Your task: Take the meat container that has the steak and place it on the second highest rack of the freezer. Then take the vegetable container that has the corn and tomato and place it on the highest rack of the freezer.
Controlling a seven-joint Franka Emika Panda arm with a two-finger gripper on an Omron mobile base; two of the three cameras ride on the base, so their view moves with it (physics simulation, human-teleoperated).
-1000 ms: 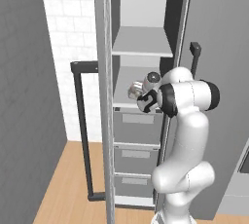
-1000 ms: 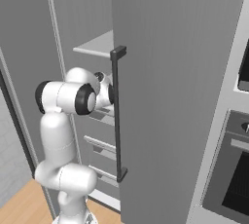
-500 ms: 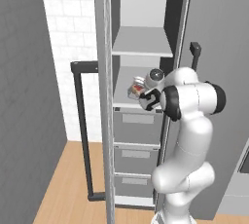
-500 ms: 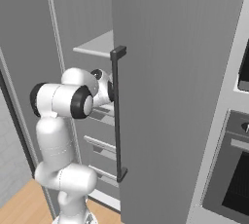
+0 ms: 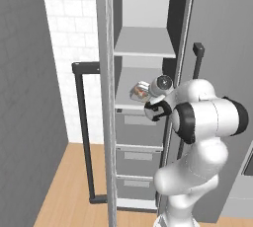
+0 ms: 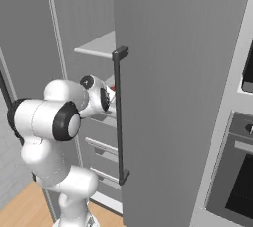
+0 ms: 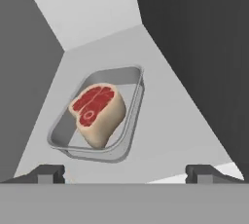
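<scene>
1. Steak [image 7: 97, 112] lies in a shallow clear meat container [image 7: 127, 121], red face up with its pale fatty rim toward the hand camera.
2. That container sits flat on the second highest rack [image 7: 160, 125] of the freezer [image 5: 143, 4], nearer the shelf's left wall than its right as the hand view shows it; nothing else lies on that shelf.
3. From the left base view the container [image 5: 140, 92] shows at the front part of the same rack [image 5: 127, 85], just above the top grey drawer [image 5: 138, 130].
4. Fingers [image 7: 46, 173] are spread wide, one tip at each lower corner of the hand view, with the container lying ahead of them and apart from both tips; they hold nothing.
5. White arm [image 5: 210, 117] reaches in from the right of the opening, its hand just in front of the rack's edge.
6. Highest rack [image 5: 144, 43] stands bare above.
7. Dark bar handle [image 6: 118, 115] runs down the freezer door in the right base view, with the hand close behind it.
</scene>
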